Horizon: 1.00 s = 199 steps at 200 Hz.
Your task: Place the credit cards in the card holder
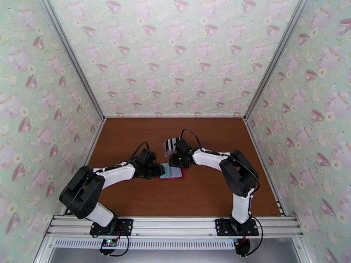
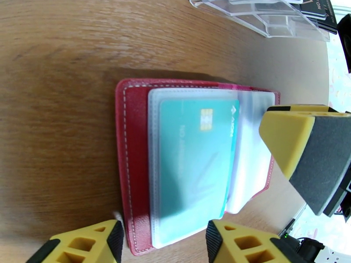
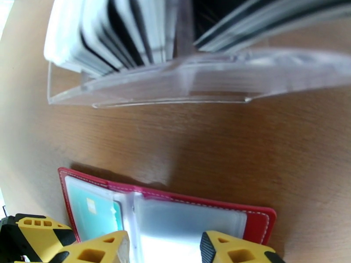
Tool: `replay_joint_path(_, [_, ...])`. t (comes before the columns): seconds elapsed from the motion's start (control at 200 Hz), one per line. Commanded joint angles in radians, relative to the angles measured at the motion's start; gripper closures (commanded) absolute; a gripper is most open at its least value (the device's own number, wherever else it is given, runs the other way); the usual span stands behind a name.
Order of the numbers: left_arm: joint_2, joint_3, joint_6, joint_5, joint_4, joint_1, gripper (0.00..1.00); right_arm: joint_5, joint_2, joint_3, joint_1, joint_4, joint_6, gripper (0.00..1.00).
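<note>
Since the teal card [image 2: 193, 167] sits in the left sleeve of the card holder [image 2: 131, 172], lift the left gripper [image 2: 163, 237] straight off, jaws apart. The right gripper [image 3: 164, 242], also unclenched, hovers over the other page.

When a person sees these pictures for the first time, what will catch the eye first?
The eye goes first to the red card holder, lying open at the middle of the brown table with a teal card in its clear pocket. Just behind it stands a clear plastic rack holding black and white cards. All around, the walls carry a teacup wallpaper.
</note>
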State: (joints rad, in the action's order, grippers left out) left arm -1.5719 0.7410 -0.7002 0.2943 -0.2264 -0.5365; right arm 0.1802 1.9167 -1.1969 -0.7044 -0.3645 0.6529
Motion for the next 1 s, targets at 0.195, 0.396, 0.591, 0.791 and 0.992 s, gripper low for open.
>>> replay_joint_path(0.195, [-0.002,-0.008,0.021,-0.035,0.005,-0.004,0.42,0.057,0.008,0.052,-0.037,0.037,0.069,0.51])
replay_joint_path(0.396, [-0.007,-0.04,0.021,0.004,0.089,-0.011,0.34,0.083,0.001,0.074,-0.046,0.077,0.101,0.51])
replay_joint_path(0.591, [-0.011,-0.071,0.023,0.025,0.144,-0.026,0.27,0.109,-0.017,0.109,-0.046,0.131,0.149,0.51])
replay_joint_path(0.791, [-0.013,-0.089,0.024,0.035,0.172,-0.034,0.26,0.168,-0.049,0.169,-0.046,0.259,0.235,0.51])
replay_joint_path(0.992, [-0.003,-0.111,0.016,0.051,0.21,-0.035,0.25,0.222,-0.077,0.213,-0.046,0.38,0.32,0.51])
